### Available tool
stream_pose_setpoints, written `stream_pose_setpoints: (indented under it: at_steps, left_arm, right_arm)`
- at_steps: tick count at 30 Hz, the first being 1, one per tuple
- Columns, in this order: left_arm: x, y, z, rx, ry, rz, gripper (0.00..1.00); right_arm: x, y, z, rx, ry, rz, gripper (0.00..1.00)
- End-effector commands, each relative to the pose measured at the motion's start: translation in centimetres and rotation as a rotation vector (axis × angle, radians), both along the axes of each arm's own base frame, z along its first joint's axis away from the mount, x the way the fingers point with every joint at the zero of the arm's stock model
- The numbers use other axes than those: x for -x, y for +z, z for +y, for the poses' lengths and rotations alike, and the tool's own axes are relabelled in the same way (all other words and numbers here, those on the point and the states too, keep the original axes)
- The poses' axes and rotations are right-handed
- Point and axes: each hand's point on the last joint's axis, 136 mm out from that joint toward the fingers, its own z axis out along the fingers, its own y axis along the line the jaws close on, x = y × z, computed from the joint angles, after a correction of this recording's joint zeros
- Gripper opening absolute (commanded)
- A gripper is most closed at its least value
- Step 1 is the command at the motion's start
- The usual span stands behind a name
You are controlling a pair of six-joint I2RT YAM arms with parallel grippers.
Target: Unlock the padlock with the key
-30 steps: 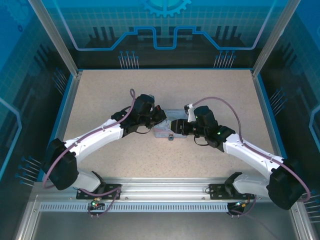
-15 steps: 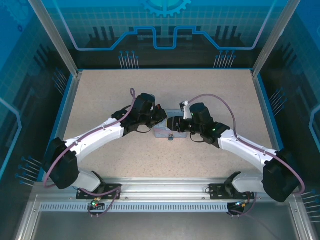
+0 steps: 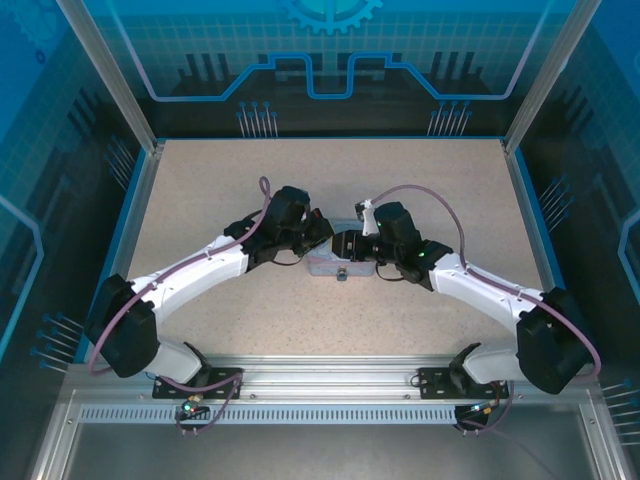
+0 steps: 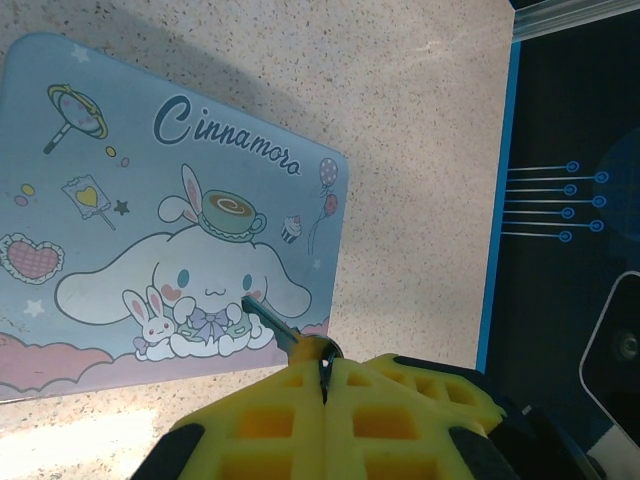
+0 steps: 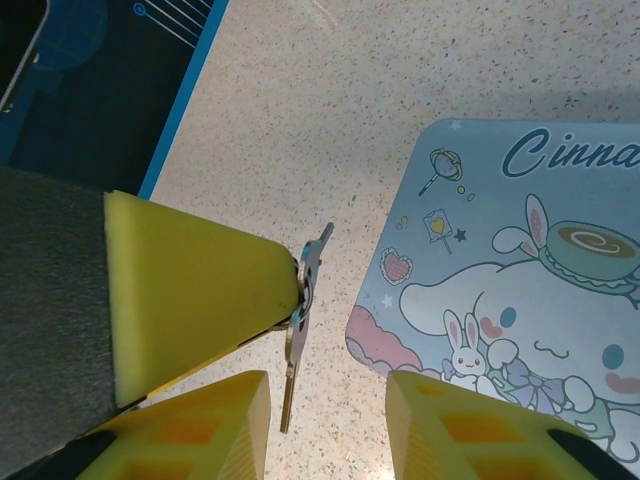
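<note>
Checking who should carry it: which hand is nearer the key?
Left. The left hand is shut on the key, pinching its head. The right hand is open close beside the key, not gripping it.

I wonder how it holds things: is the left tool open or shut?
Shut. The left tool has its yellow fingers pressed together, pinching the key between them.

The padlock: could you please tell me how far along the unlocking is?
Done: the left end effector is shut on the thin dark metal key, held over the pale blue cartoon-printed tin. In hand: the right end effector, jaws apart, sits beside that grip. Left: getting the key into the tiny dark-grey padlock at the tin's near edge and turning it.
</note>
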Motion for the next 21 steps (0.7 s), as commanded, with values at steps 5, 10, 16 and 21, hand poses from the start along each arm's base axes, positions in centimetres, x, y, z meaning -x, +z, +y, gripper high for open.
stream_pose_setpoints:
  at_steps: [5, 10, 16, 21]
  left_arm:
    - [0.7, 0.4, -1.2, 0.018, -0.045, 0.025, 0.0]
    - [0.8, -0.1, -1.3, 0.01, -0.049, 0.036, 0.0]
    - [0.7, -0.3, -1.5, 0.006, -0.046, 0.038, 0.0]
    - [0.5, 0.1, -1.4, 0.002, -0.041, 0.022, 0.07]
  right_arm:
    - [-1.2, 1.6, 0.6, -0.023, -0.003, -0.046, 0.25]
    - [-1.5, 3.1, 0.7, -0.045, 0.002, -0.07, 0.08]
    - [-1.3, 3.4, -0.2, -0.051, -0.007, -0.068, 0.0]
    - [-0.9, 2.5, -1.3, -0.052, -0.024, -0.045, 0.0]
